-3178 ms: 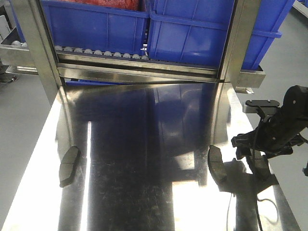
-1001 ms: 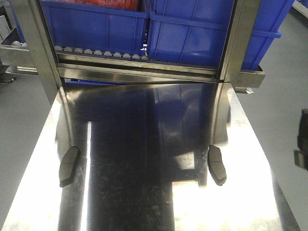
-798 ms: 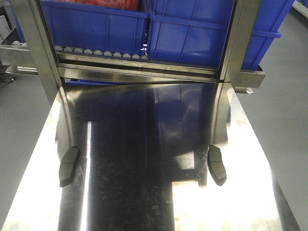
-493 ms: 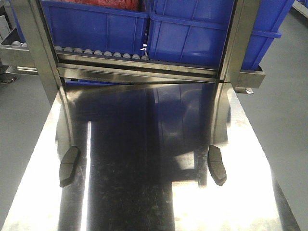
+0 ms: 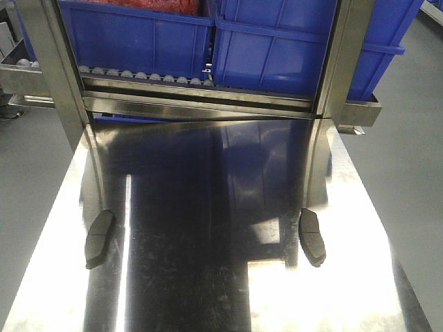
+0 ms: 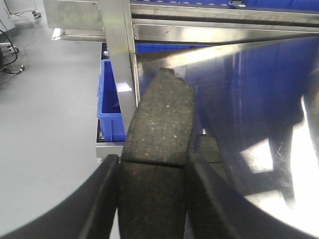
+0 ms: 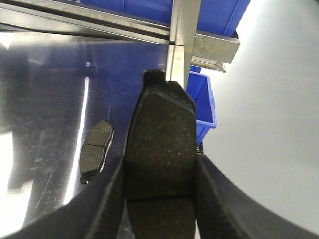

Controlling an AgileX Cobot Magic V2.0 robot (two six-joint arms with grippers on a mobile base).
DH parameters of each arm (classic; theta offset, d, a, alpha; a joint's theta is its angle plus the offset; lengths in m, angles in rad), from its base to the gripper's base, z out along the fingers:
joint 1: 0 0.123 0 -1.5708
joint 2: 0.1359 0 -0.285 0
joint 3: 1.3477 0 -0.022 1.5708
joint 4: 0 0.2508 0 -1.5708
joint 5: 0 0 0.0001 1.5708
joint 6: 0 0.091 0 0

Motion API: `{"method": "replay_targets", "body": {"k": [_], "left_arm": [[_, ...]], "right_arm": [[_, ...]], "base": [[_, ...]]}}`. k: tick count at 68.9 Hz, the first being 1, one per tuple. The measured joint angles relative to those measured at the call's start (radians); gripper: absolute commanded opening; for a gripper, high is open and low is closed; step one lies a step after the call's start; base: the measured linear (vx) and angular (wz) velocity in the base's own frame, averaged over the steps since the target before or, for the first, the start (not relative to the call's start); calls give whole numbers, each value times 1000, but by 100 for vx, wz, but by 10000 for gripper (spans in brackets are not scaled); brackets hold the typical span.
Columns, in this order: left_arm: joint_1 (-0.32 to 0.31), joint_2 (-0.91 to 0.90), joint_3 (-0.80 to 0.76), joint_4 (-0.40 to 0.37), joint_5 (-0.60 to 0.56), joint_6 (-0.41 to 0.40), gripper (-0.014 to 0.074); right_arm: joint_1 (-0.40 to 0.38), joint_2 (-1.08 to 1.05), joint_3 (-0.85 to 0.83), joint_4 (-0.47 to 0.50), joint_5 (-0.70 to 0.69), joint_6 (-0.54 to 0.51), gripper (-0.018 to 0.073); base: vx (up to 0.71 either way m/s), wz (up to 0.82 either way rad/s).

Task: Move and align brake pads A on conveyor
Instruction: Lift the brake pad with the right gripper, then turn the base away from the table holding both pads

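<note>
Up high, the front camera looks down the length of the steel counter [image 5: 208, 277] toward the roller rack [image 5: 138, 75] and its blue bins [image 5: 277, 41]. It's a wide view from a middling distance. The left wrist camera sits right behind the left pincer [image 6: 152, 164], so close that the clamped brake pad [image 6: 159, 119] fills the middle. It faces forward along the counter's left edge to the rack's left post [image 6: 119, 74]. The right wrist camera mirrors it behind the right pincer [image 7: 160, 172], with the second brake pad [image 7: 162, 134] looming, and faces along the right edge. With the front view it shares the right post [image 7: 179, 45] and the resting pad [image 7: 96, 151] on the counter.
</note>
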Motion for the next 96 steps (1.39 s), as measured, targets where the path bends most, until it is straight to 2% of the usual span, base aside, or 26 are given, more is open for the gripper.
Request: {"method": "replay_targets", "body": {"k": [62,96], "left_arm": [[0,0,0,0,0,0,146],[0,0,0,0,0,0,146]], "right_arm": [[0,0,0,0,0,0,14],[0,0,0,0,0,0,14]], "base": [[-1,1],[-17,18]]}}
